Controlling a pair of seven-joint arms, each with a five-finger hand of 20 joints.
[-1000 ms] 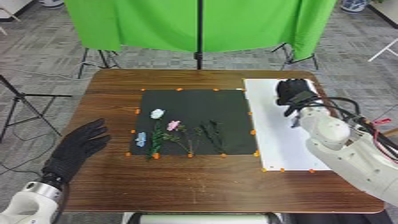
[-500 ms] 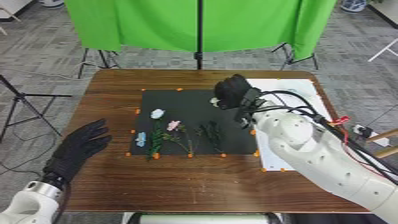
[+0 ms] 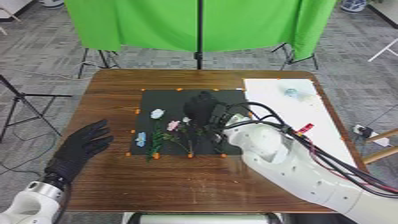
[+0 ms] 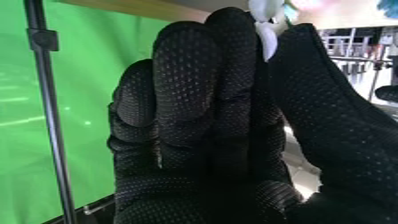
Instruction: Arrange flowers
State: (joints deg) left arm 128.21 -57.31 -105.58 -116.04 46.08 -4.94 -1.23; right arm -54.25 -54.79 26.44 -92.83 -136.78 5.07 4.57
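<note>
White flower (image 4: 266, 41) between thumb and fingers of right hand (image 3: 201, 106)

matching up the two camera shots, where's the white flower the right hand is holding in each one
Head view: the white flower is near the middle, over the black mat, between the right hand and the pink flower.
Right wrist view: the white flower is pinched between that hand's thumb and fingers, up near their tips.
Shared landmark: the green cloth.
</note>
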